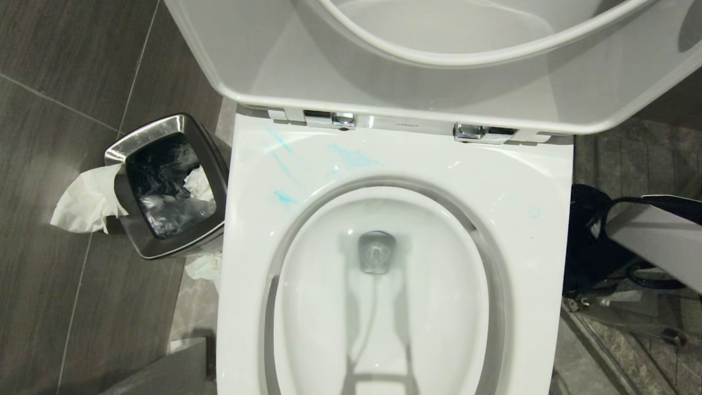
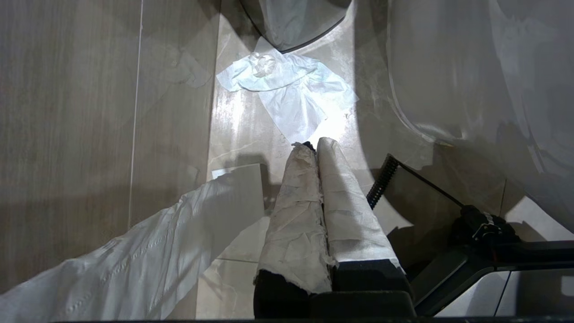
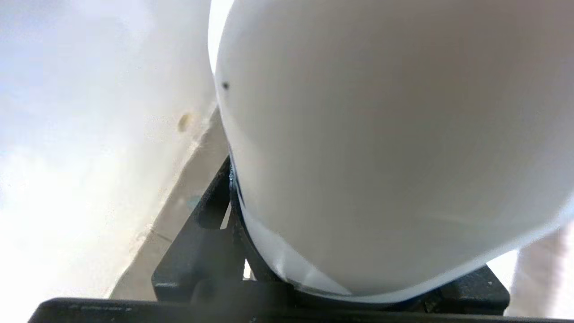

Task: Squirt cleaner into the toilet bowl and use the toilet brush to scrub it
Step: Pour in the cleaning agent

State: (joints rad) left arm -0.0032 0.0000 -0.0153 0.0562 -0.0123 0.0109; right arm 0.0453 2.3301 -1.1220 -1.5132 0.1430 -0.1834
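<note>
The white toilet bowl (image 1: 526,181) fills the middle of the head view, with its seat and lid (image 1: 263,66) raised. Pale turquoise cleaner (image 1: 354,157) streaks the rim's back left part. Only the right forearm (image 1: 652,241) shows there, low beside the bowl's right side. In the right wrist view my right gripper (image 3: 358,188) is shut on a big white rounded bottle (image 3: 381,112), with one black finger (image 3: 210,215) hugging its side. My left gripper (image 2: 314,144) hangs shut over the floor, its fingers wrapped in white. The toilet brush is out of view.
A steel waste bin (image 1: 123,151) with a black liner stands left of the bowl, and white tissue (image 1: 88,200) hangs over its side. More crumpled tissue (image 2: 291,89) lies on the floor tiles ahead of the left gripper. Dark cables and a glass edge (image 1: 620,329) sit right of the bowl.
</note>
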